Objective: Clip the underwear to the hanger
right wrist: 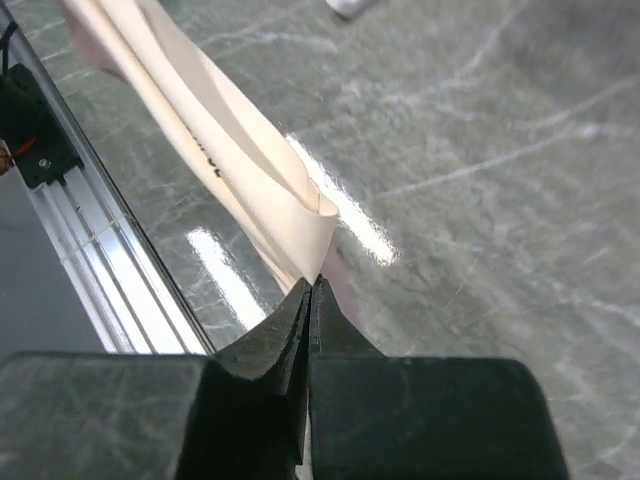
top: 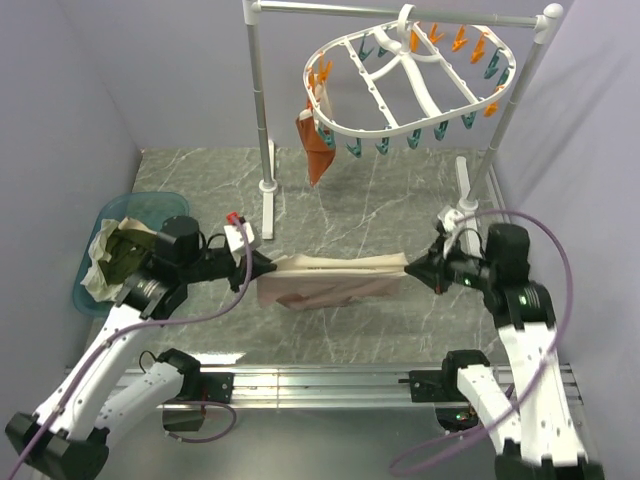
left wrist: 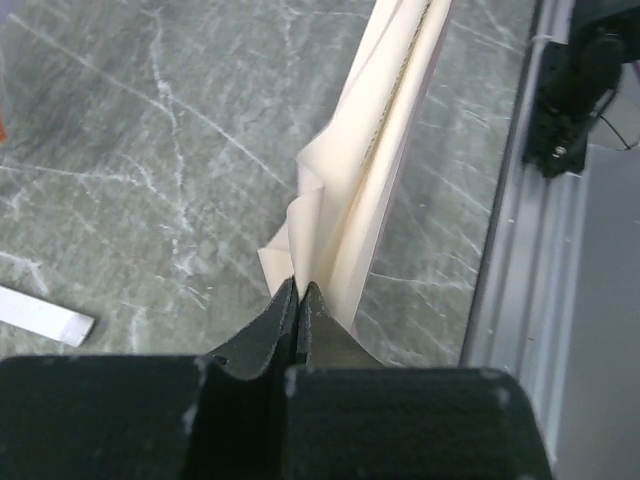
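The pale beige underwear [top: 335,280] is stretched between both grippers high above the table. My left gripper [top: 272,266] is shut on its left waistband corner; the left wrist view shows the cloth [left wrist: 370,170] running away from the closed left gripper [left wrist: 299,287]. My right gripper [top: 408,267] is shut on the right corner; the right wrist view shows the cloth [right wrist: 220,160] pinched at the closed right gripper [right wrist: 312,283]. The white oval hanger [top: 410,85] with orange and teal pegs hangs from the rail at the back, well above and behind the underwear.
A rust-orange garment [top: 318,140] is clipped to the hanger's left rim. White pole stands [top: 263,110] hold the rail, with bases on the table. A teal basket [top: 100,225] with olive-green cloth [top: 125,252] sits at the left. A metal rail [top: 330,380] runs along the near edge.
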Robot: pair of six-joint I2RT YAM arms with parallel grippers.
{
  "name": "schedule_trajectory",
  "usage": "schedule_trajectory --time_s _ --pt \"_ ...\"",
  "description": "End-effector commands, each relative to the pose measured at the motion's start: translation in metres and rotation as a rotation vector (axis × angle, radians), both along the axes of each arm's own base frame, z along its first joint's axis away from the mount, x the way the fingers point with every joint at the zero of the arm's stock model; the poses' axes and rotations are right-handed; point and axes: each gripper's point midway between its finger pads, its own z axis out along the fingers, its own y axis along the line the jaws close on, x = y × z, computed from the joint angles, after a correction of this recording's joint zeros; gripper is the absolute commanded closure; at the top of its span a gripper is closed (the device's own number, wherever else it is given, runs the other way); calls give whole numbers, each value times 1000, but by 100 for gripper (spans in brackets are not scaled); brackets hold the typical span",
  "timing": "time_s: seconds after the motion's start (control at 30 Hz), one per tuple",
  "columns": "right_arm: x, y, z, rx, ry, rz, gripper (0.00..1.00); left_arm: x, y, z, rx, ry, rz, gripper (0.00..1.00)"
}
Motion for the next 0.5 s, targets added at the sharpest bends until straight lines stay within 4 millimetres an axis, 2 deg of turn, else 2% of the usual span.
schedule_trajectory --time_s 0.0,0.03,0.1,0.13,0.2,0.23,0.27,0.3,0.33,0.4,0.43,0.47 --pt "-32 -1 8 -33 -101 39 100 -31 4 -2 -6 1 -66 100" --pt "-40 -1 16 -28 -151 31 100 -34 4 0 -13 -1 -65 99" --pt "-44 -4 22 -20 -166 -13 100 -40 2 4 -30 17 -66 100" --pt "-41 -7 29 -15 -207 -42 100 -37 1 1 -25 40 -52 99" --pt "-27 -16 29 -10 -184 -146 100 -19 -3 2 -73 132 54 100" --pt "-11 -18 21 -13 -157 -172 100 -2 -6 -12 -53 200 115 99" --pt "0 -21 14 -18 -121 -204 100 5 -12 -8 -77 246 122 100" --pt "11 -25 5 -28 -86 -234 100 11 -18 -13 -72 279 117 100" --pt "36 -34 -18 -69 -6 -290 100 25 -25 -32 -47 351 139 99" --pt "60 -42 -42 -103 80 -350 100 47 -33 -41 -62 378 180 98" --pt "78 -46 -61 -131 136 -371 100 60 -37 -55 -49 398 197 97" --pt "87 -47 -70 -137 162 -379 100 70 -35 -69 -35 397 244 96"
